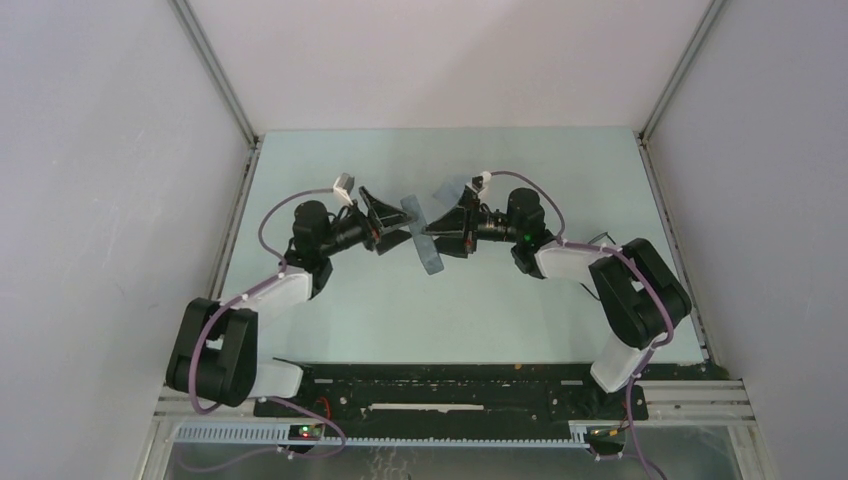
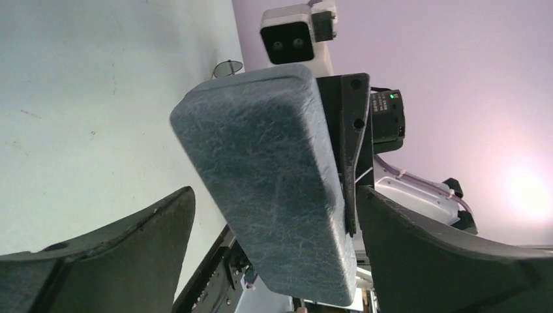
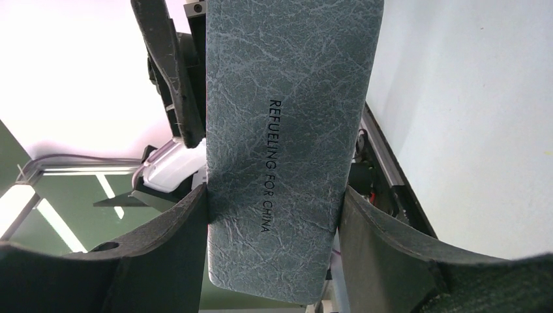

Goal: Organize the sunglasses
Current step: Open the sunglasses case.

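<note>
The slate-grey oblong case [image 1: 421, 238] is held up above the table between both arms. My right gripper [image 1: 441, 236] is shut on it; in the right wrist view both fingers press the sides of the case [image 3: 287, 98] around my right gripper [image 3: 272, 190]. My left gripper [image 1: 397, 226] is open, with the case [image 2: 261, 163] between its spread fingers, and my left gripper [image 2: 275, 190] shows a gap on each side. A small translucent lens shape with a thin dark rim [image 2: 227, 67], probably the sunglasses, lies far off on the table.
A pale bluish translucent cloth [image 1: 452, 190] lies behind the right gripper. The pale green table [image 1: 520, 310] is walled at the back and on both sides. The right arm's elbow [image 1: 640, 285] stands near the right wall, and a black rail [image 1: 450, 385] runs along the near edge.
</note>
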`<state>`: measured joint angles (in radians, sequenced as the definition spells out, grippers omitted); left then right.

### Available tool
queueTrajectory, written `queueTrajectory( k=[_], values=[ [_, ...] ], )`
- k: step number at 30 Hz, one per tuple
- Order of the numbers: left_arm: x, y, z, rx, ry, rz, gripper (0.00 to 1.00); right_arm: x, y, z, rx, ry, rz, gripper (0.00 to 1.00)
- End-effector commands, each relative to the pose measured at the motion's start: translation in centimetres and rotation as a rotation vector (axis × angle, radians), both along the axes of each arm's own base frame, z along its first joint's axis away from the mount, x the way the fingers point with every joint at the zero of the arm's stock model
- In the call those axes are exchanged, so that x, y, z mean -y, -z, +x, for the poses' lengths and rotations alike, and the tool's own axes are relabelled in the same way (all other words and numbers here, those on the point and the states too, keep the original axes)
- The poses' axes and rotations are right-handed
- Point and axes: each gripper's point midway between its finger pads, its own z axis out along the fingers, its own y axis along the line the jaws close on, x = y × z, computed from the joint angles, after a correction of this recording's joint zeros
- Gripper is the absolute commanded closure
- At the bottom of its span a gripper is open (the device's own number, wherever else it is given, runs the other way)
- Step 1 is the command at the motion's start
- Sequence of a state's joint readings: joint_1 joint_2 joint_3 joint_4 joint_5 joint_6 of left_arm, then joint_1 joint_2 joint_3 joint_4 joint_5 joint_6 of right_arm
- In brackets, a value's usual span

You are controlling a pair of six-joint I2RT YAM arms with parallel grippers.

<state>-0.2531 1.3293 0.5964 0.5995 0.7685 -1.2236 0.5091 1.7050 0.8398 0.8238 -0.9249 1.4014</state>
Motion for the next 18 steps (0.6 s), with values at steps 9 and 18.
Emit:
queueTrajectory(
  k=[9, 18],
  values=[
    [0.5, -3.59, 0.08, 0.077, 0.012, -0.165, 0.18, -1.27, -2.28, -0.56, -0.054, -0.055, 0.175, 0.62],
    [0.58, -2.71, -0.02, 0.059, 0.021, -0.155, 0.0, -1.51, -2.39, -0.6, -0.08, -0.065, 0.231, 0.64]
  ],
)
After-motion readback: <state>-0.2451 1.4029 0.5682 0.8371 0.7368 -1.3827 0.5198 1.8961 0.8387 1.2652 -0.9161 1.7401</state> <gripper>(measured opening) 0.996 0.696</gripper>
